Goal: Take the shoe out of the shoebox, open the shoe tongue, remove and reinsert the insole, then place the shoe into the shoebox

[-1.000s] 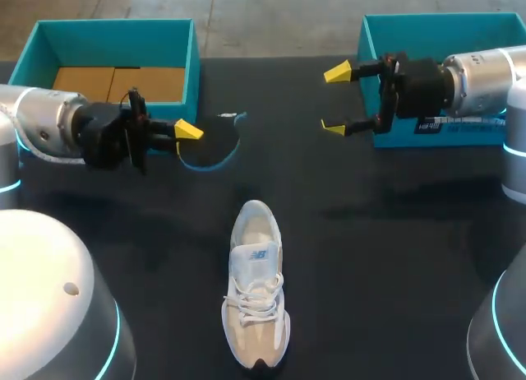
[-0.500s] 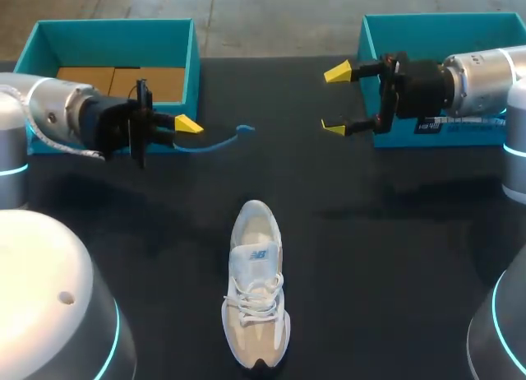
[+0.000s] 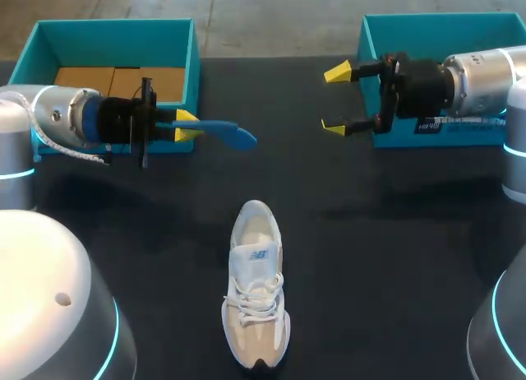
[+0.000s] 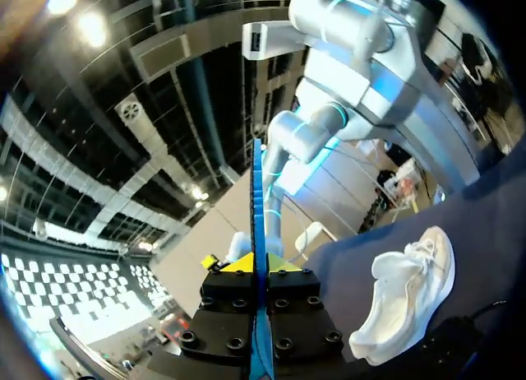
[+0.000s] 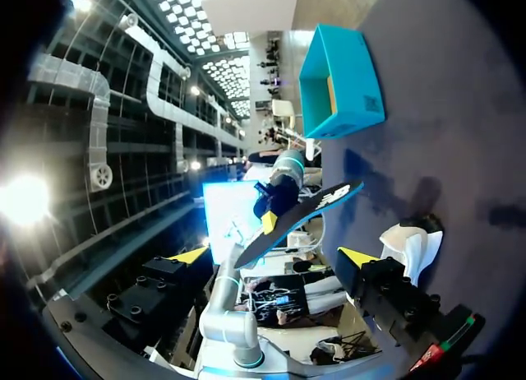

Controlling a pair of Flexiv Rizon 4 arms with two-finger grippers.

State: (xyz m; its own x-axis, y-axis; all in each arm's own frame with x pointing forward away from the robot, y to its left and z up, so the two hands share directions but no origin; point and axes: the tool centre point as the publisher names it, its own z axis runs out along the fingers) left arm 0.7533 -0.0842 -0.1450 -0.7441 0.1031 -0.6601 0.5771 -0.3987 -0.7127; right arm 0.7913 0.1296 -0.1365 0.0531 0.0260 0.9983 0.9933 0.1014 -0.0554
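Upper left, my left end effector (image 3: pixel 187 127) is pinched tight on the blue insole (image 3: pixel 226 133). The white shoe (image 3: pixel 256 294) lies on the table (image 3: pixel 394 232), low in the middle. Upper right, my right end effector (image 3: pixel 335 100) is wide open, holding nothing.

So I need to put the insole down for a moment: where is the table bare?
Bare table lies right of the shoe, before the right box, and left of the shoe too. The strip between the boxes is also free. It is crowded by the left box, where the left gripper holds the insole, and under the open right gripper.
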